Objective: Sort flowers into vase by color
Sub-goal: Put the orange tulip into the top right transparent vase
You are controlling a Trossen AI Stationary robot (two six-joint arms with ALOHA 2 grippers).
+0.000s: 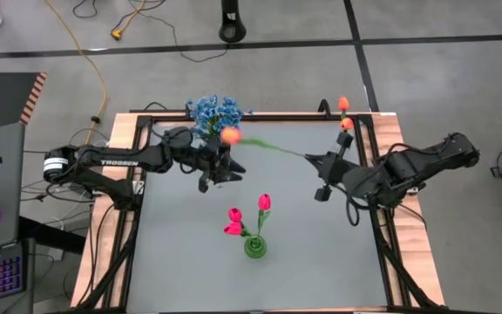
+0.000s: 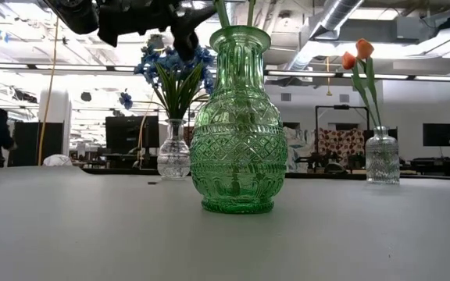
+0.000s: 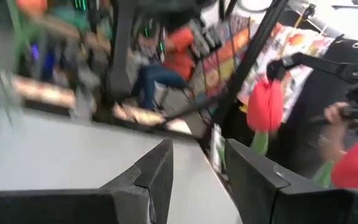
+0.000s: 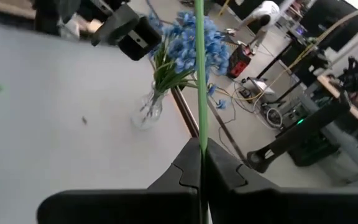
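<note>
step: right claw [image 4: 202, 163] carries an orange tulip [image 1: 231, 135] by the stem end; likely it belongs in the clear vase [image 2: 382, 165] at the table's far right corner
right claw: pinched tight on the thin green stem [image 4: 199, 74], bloom held out over the table toward the blue vase [image 4: 146, 111]
left claw [image 3: 197, 171]: open with nothing between the fingers, hanging just by the blue flowers [image 1: 214, 112]
pink tulips [image 1: 235, 218]: already in the green vase [image 2: 238, 129], mid-table
how: bring the stem further left to the left claw, tip it upright, bloom on top, then lower the cut end into the neck beside the two orange tulips [image 2: 357, 53] there
watch: the long stem flexes; keep the bloom off the left arm while turning
</note>
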